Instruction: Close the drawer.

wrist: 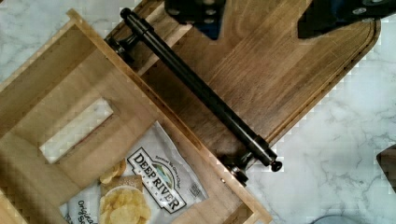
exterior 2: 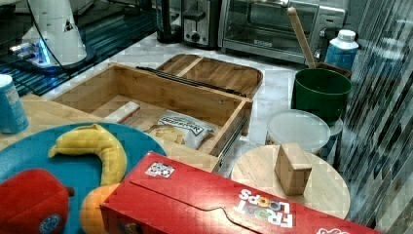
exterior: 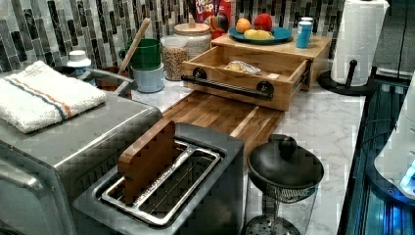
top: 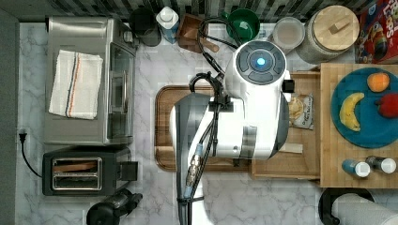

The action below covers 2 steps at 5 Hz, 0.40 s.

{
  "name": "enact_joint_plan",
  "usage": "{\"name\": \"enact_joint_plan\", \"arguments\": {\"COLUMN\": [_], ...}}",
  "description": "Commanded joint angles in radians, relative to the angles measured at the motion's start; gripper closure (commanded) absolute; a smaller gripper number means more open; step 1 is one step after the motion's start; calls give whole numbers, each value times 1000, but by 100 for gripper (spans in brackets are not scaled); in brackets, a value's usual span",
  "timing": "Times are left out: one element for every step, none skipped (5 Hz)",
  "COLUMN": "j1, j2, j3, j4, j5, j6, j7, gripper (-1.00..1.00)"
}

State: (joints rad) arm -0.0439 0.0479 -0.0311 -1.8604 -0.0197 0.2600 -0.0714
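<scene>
- One drawer (exterior: 244, 73), light wood, pulled fully out over the board (exterior: 215, 115) on the marble counter (exterior: 323, 122).
- One black bar handle (wrist: 198, 88) on its front; judged rigid, sliding on rails, light to push. Best pressed flat at the handle's middle.
- One chip bag (wrist: 154, 186) and one pale strip (wrist: 77, 130) inside.
- One gripper (wrist: 259, 18), above the board beside the handle: spread apart, grasping nothing.
</scene>
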Motion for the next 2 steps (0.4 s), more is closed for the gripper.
{"name": "enact_joint_plan", "arguments": {"j1": [-7,-10], "j2": [5,25], "j3": [-2,6], "j4": [0,38], "j5": [0,22], "j6": [1,-72], "j7": [-11,-30], "gripper": [100,-100]}}
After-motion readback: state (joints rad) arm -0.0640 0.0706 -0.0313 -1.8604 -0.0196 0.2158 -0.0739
